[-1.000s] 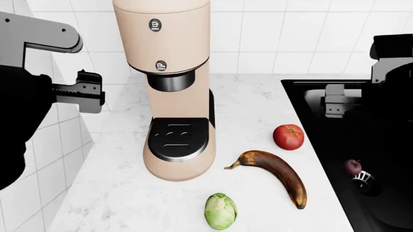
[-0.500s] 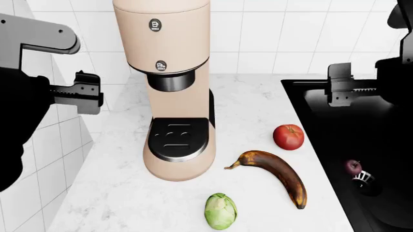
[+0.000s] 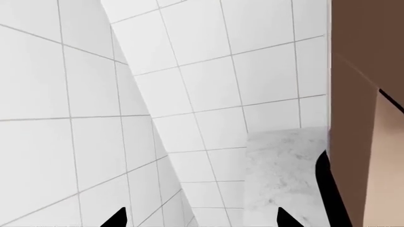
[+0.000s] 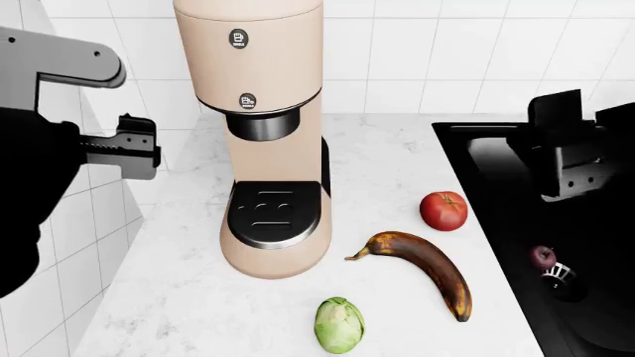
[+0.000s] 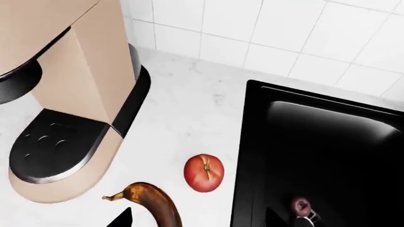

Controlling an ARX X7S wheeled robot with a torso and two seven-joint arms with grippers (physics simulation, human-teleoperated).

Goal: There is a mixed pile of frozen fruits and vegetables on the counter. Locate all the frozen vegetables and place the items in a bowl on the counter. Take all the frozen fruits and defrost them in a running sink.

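Observation:
A red apple (image 4: 444, 210) lies on the white marble counter (image 4: 397, 163) near the sink edge; it also shows in the right wrist view (image 5: 204, 172). A brown banana (image 4: 429, 268) lies in front of it and shows in the right wrist view (image 5: 154, 203). A green cabbage-like ball (image 4: 340, 324) lies nearest me. A small dark purple fruit (image 4: 540, 256) sits in the black sink (image 4: 496, 186) by the drain, also in the right wrist view (image 5: 299, 205). My right gripper (image 5: 198, 222) is open and empty above the sink. My left gripper (image 3: 198, 220) is open and empty by the left wall.
A tall beige coffee machine (image 4: 263, 134) stands on the counter left of the produce. A white tiled wall (image 4: 89, 223) borders the counter's left side and another runs along the back. The sink's drain strainer (image 4: 561, 273) is beside the purple fruit. No bowl is in view.
My right arm has swung so its gripper now tilts downward over the sink's left part. The left arm and the produce have not moved.

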